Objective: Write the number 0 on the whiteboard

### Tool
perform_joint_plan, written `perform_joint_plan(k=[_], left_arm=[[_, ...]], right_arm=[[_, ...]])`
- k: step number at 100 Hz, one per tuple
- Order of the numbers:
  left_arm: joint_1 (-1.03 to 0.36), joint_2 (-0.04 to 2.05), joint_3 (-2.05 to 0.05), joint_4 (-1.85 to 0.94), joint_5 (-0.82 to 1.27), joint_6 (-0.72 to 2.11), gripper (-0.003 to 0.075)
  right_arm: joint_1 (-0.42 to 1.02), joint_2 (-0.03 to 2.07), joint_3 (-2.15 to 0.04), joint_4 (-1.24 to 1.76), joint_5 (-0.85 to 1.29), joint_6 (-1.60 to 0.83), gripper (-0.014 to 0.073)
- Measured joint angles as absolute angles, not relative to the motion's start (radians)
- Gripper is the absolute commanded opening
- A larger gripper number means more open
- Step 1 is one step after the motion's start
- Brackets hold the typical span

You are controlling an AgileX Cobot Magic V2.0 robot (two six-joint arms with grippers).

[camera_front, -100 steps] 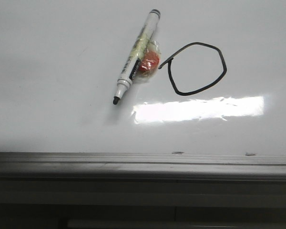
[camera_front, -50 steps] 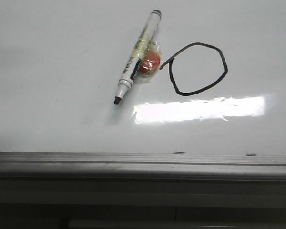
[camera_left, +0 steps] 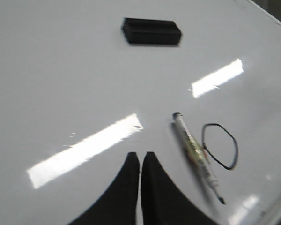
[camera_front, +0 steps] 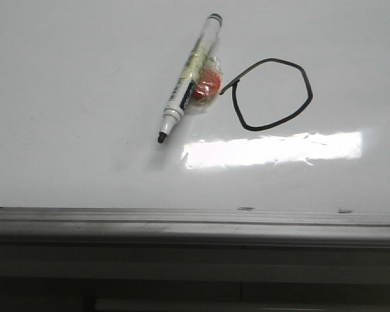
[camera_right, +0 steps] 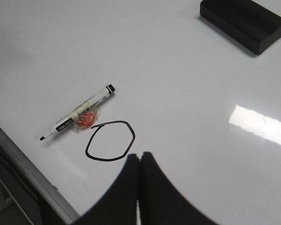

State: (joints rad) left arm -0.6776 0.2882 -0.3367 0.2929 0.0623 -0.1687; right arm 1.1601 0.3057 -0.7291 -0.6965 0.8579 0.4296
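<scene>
The whiteboard (camera_front: 65, 78) filled the front view, its grey metal rail (camera_front: 195, 224) running along the near edge. The number 0 (camera_front: 271, 94) stood on it as a thin black angular loop with a short tail at its ten o'clock corner, toward one o'clock from the view's centre and just above a bright glare patch (camera_front: 273, 148). At the loop's nine o'clock, just beside the tail, lay an uncapped marker (camera_front: 188, 77), slanted with its black tip toward seven o'clock, and a small orange-red wrapped lump (camera_front: 207, 86) was touching its barrel on the loop's side. The left hand (camera_left: 140, 161) hung above the board with its dark fingers pressed together, holding nothing. The right hand (camera_right: 139, 161) was likewise closed and empty, with the loop just beyond its fingertips. A black block eraser (camera_right: 243, 22) lay well apart, far across the board.
</scene>
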Motion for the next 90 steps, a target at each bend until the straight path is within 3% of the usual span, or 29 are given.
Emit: perform_joint_plan(k=[12,28,64,90], left_arm=[[-0.5,0.209,-0.207,0.213,-0.08,-0.14,-0.002],[-0.355,0.096,-0.056,0.133,-0.104,-0.136,-0.002],[-0.1,-0.004,0.005,0.007,0.152,-0.136,-0.002],[-0.062,-0.004,0.005,0.007,0.336,-0.136,-0.002]], right_arm=[[1.16,0.306,-0.729,-0.696,0.858,0.43,-0.0069],[1.16,0.306,-0.729,-0.696,0.858,0.43,-0.0069],[1.16,0.306,-0.729,-0.696,0.86,0.43,-0.0069],[1.16,0.306,-0.729,-0.696,0.86,0.43,-0.0069]])
